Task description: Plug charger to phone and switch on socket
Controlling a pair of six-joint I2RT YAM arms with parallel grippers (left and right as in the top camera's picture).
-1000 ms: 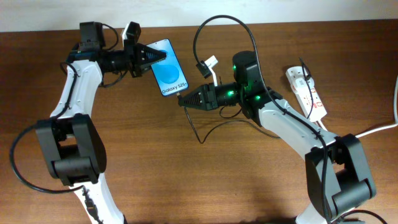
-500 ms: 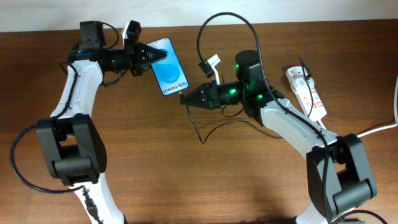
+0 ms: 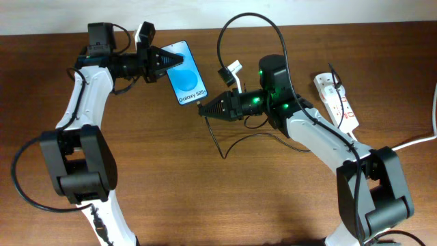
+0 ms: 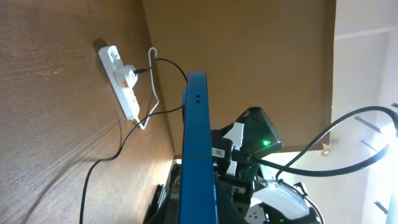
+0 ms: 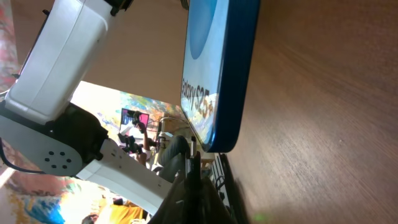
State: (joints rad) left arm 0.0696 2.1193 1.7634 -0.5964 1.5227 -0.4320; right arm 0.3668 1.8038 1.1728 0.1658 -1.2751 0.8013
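Note:
The phone (image 3: 185,80) has a bright blue screen with "Galaxy S25" text. My left gripper (image 3: 167,63) is shut on its upper end and holds it about flat, screen up; it shows edge-on in the left wrist view (image 4: 198,155) and close up in the right wrist view (image 5: 217,68). My right gripper (image 3: 203,110) is shut on the charger plug tip (image 5: 194,163), which sits just below the phone's lower end. The black cable (image 3: 239,27) loops above and below the right arm. The white socket (image 3: 336,101) lies at the far right, also in the left wrist view (image 4: 121,79).
A charger adapter (image 3: 333,87) sits plugged in the socket, with the thick white cord (image 3: 410,142) running off right. Slack black cable (image 3: 232,145) lies on the brown table (image 3: 171,178) in front of the right arm.
My right gripper with the plug tip has edged slightly right. The left arm and phone have barely moved.

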